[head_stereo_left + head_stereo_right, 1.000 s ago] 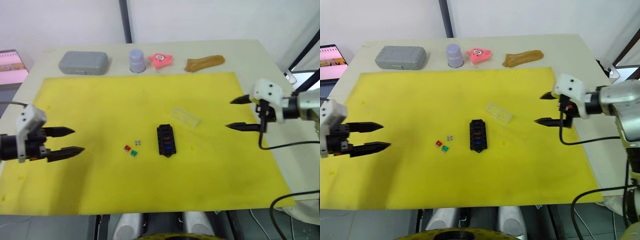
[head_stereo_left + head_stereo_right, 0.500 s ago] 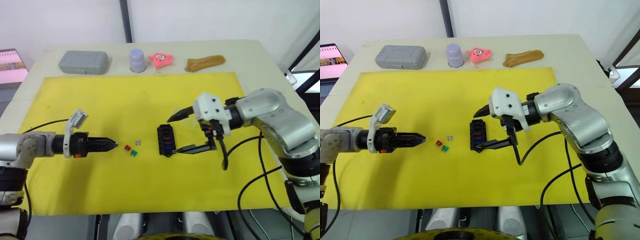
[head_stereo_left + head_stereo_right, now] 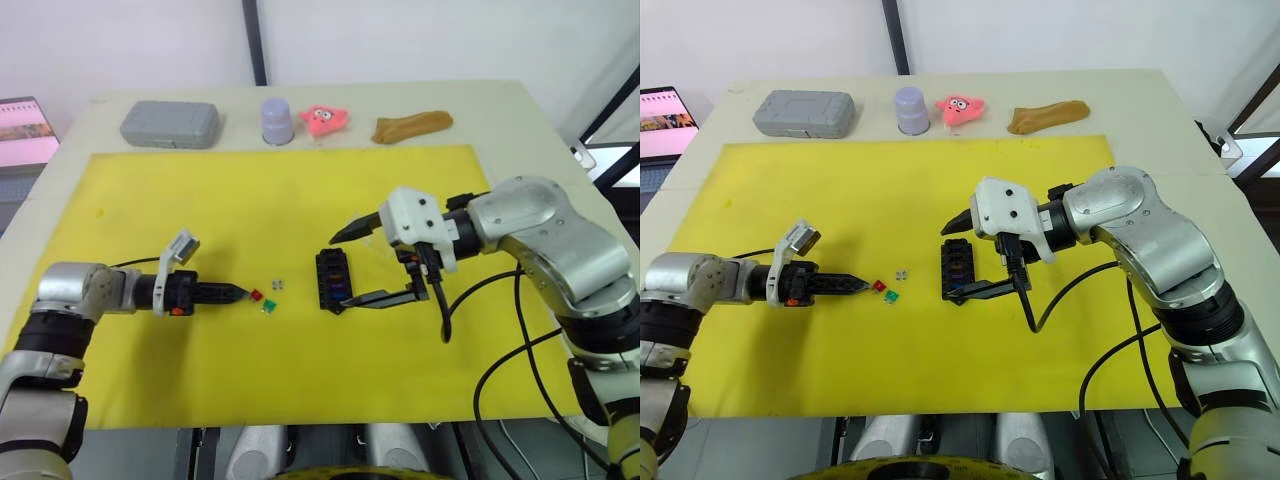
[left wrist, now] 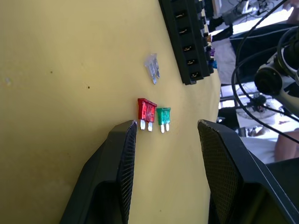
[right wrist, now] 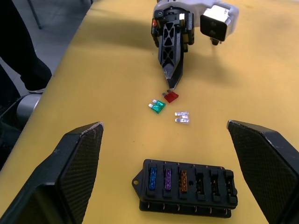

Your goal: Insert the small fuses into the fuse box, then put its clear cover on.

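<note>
At the left of the head views you see your left pincer (image 3: 235,292) low over the yellow mat (image 3: 200,200), its fingers apart as the left wrist view shows, tips just beside the red fuse (image 3: 255,296). In the left wrist view the red fuse and the green fuse (image 4: 163,115) lie side by side between the two fingers (image 4: 122,158), and a clear-grey fuse (image 4: 152,69) lies a little beyond them. All three rest loose on the mat, just left of the fuse box (image 3: 331,281).

The fuse box sits near the middle of the frame. In the right wrist view it holds a blue fuse (image 5: 152,175), a purple fuse (image 5: 167,177) and an orange fuse (image 5: 183,177), with the remaining slots unfilled.

Your right pincer (image 3: 345,268) spans the fuse box with its fingers wide apart, one tip at the far end and one at the near end; you cannot tell whether they touch it.

Along the top of the frame, on the table (image 3: 500,110), stand a grey case (image 3: 169,123), a lilac cup (image 3: 276,120), a pink toy (image 3: 323,118) and a brown object (image 3: 411,125).
</note>
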Robot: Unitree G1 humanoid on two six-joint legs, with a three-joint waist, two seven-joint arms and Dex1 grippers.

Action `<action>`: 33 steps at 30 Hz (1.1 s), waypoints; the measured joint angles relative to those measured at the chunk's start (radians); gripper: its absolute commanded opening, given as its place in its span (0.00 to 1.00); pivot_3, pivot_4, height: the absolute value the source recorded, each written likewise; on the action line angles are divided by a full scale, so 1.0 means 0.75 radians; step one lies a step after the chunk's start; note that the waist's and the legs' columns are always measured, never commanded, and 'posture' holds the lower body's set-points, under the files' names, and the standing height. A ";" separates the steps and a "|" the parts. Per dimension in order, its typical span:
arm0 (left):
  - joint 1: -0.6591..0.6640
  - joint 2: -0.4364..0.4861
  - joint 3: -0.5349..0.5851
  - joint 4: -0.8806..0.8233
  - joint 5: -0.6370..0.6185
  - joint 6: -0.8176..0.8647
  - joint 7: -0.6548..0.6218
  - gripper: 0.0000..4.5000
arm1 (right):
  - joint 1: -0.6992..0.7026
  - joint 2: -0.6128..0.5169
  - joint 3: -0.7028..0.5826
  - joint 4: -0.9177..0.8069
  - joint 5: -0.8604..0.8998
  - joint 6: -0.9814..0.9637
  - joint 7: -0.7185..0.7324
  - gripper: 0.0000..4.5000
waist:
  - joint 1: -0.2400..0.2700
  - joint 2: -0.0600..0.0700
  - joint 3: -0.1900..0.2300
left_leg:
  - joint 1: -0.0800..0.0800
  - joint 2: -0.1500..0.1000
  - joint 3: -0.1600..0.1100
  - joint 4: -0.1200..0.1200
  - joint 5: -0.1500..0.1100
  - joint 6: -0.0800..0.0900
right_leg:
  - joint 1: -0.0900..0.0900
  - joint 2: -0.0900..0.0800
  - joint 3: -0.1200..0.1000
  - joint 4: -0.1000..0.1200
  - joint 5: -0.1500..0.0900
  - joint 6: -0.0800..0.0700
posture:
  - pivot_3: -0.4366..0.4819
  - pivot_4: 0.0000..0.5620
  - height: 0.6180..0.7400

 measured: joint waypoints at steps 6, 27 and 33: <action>-0.058 -0.061 -0.013 0.080 0.062 -0.038 -0.023 0.49 | 0.000 -0.002 0.000 -0.012 0.000 0.020 -0.017 1.00 | 0.006 0.000 0.000 | 0.000 -0.001 0.000 0.001 0.000 0.000 | 0.001 0.000 0.000 0.001 0.000 0.000 | 0.48 0.27 0.93; -0.094 -0.084 -0.100 0.093 0.188 -0.144 -0.180 0.49 | -0.003 -0.013 0.000 -0.015 0.000 0.033 -0.032 1.00 | 0.018 0.000 0.000 | 0.000 -0.001 0.000 0.001 0.000 0.001 | 0.001 0.000 0.000 0.001 0.000 0.000 | 0.48 0.27 0.93; -0.083 -0.093 -0.101 0.096 0.223 -0.180 -0.178 0.10 | -0.021 -0.013 0.000 -0.015 -0.001 0.033 -0.036 1.00 | 0.016 0.000 0.000 | 0.000 -0.001 0.000 0.001 0.000 0.001 | 0.001 0.000 0.000 0.001 0.000 0.000 | 0.48 0.27 0.93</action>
